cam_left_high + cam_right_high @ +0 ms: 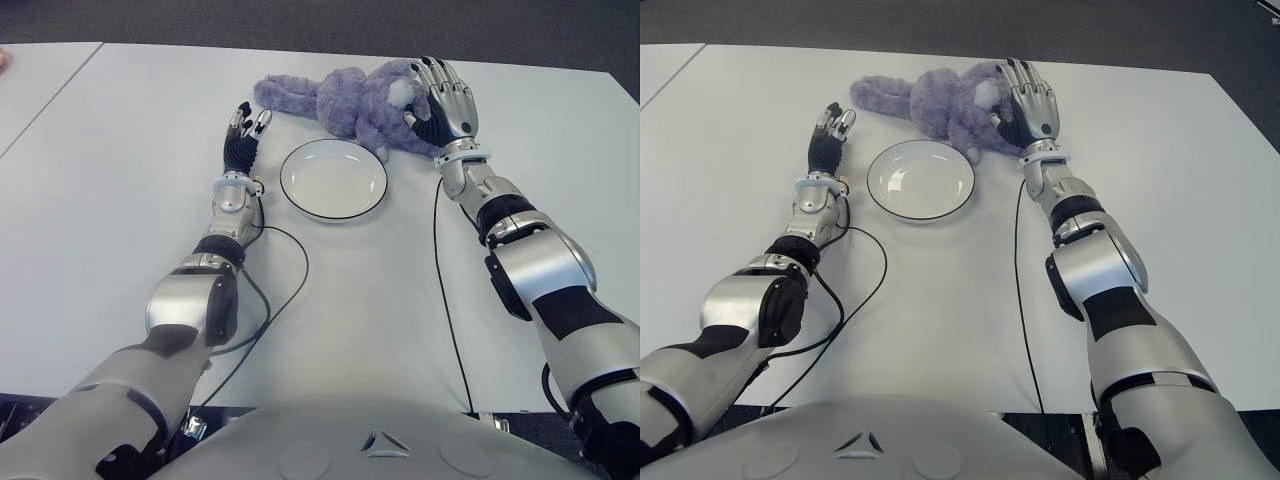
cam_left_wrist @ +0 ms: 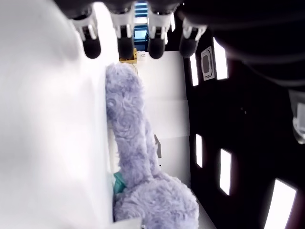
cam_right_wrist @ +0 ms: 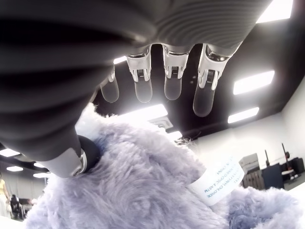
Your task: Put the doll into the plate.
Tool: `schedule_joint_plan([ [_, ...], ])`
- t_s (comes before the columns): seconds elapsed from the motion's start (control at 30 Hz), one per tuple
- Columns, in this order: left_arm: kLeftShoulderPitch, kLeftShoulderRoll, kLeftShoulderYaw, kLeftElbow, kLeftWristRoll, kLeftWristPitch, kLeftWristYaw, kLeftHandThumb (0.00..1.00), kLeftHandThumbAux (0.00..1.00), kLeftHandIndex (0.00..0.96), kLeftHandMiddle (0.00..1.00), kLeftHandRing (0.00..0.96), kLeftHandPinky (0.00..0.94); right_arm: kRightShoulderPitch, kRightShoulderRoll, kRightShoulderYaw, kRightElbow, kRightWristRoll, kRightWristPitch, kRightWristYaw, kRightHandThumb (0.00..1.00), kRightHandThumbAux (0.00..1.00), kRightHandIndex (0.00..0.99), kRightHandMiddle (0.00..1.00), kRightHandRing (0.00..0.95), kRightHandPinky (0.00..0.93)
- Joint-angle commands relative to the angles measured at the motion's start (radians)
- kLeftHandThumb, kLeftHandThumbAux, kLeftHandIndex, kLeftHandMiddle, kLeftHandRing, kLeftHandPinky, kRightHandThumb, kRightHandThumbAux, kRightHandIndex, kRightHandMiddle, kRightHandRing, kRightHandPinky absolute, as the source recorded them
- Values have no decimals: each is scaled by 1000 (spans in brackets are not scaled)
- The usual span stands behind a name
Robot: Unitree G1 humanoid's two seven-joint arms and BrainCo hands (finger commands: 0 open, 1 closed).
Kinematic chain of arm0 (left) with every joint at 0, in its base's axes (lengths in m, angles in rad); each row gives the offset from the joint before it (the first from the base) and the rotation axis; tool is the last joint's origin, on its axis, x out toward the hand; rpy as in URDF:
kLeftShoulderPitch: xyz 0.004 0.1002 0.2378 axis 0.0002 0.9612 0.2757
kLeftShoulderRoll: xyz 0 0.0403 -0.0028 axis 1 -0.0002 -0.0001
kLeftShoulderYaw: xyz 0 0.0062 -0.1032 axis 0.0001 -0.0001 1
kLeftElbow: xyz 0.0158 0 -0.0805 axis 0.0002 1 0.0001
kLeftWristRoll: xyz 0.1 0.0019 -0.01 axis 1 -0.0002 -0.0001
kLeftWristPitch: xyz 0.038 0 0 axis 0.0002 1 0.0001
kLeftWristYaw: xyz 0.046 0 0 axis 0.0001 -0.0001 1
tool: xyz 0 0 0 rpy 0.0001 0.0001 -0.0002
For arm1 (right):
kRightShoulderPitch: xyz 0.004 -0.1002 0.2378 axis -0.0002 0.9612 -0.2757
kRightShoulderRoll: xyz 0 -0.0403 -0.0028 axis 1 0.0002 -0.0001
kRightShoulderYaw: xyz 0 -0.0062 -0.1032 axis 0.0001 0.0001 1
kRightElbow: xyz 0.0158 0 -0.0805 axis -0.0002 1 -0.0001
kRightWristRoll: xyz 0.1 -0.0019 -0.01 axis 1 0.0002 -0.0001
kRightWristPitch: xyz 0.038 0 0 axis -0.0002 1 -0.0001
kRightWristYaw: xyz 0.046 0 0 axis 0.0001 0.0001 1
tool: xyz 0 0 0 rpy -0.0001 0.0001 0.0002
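Note:
The doll point(image 1: 345, 100), a purple plush animal, lies on its side on the white table point(image 1: 120, 200) just behind the plate point(image 1: 333, 180). One long limb stretches out to the left. The plate is white with a dark rim and holds nothing. My right hand point(image 1: 445, 100) sits over the doll's right end. In the right wrist view its fingers point(image 3: 174, 81) are stretched out above the fur point(image 3: 143, 191) and the thumb presses into it. My left hand point(image 1: 245, 135) is left of the plate, fingers point(image 2: 125, 45) straight, apart from the doll's limb point(image 2: 128, 124).
A black cable point(image 1: 290, 270) loops over the table from my left arm, and another point(image 1: 445, 290) runs along my right arm. A second white table point(image 1: 40, 80) adjoins at the far left. Dark floor lies beyond the far edge.

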State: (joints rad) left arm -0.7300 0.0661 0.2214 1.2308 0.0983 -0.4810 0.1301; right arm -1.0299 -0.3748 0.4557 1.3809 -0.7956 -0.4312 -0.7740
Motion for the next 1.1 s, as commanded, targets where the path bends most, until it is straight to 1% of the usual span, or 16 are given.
schedule_joint_plan([
  [0.03,168,-68,-14,137,20,134,24,0,363,0,0,6,20,-17,-5,19,6,-16,-24,-17,578,596,0,0,12,190],
  [0.23,167,-69,-20,137,26,136,35,0,364,0,0,3,14,-12,-7,30,5,-22,-49,-34,593,603,0,0,37,226],
  [0.33,166,-71,-21,137,28,136,38,0,364,0,0,2,13,-1,-3,35,2,-20,-79,-40,604,605,0,0,48,243],
  [0.53,165,-74,-18,137,29,135,39,0,366,0,0,0,8,30,19,13,3,18,-148,8,646,598,1,0,75,282],
  [0.73,169,-74,-12,137,24,130,33,0,364,0,3,1,8,85,58,-10,9,50,-165,49,668,580,1,0,101,311],
  [0.8,170,-73,-12,137,24,130,33,0,364,0,3,2,9,92,62,-12,9,53,-168,58,697,567,0,0,107,327],
  [0.93,173,-72,-14,137,26,127,36,0,364,0,6,4,11,94,63,-8,7,52,-174,57,736,550,0,0,105,317],
  [1.0,174,-72,-17,137,30,124,40,0,365,0,7,5,12,92,60,6,6,39,-174,43,745,541,0,0,94,302],
  [1.03,174,-72,-18,137,31,123,43,0,366,0,9,7,14,91,59,11,6,34,-172,37,711,533,0,0,73,265],
  [1.07,174,-73,-19,137,33,122,45,0,366,0,10,8,15,90,57,18,6,28,-169,32,698,530,0,0,66,252],
  [1.1,174,-73,-20,137,33,121,46,0,367,0,11,9,17,90,56,21,6,25,-167,28,659,523,0,0,45,211],
])
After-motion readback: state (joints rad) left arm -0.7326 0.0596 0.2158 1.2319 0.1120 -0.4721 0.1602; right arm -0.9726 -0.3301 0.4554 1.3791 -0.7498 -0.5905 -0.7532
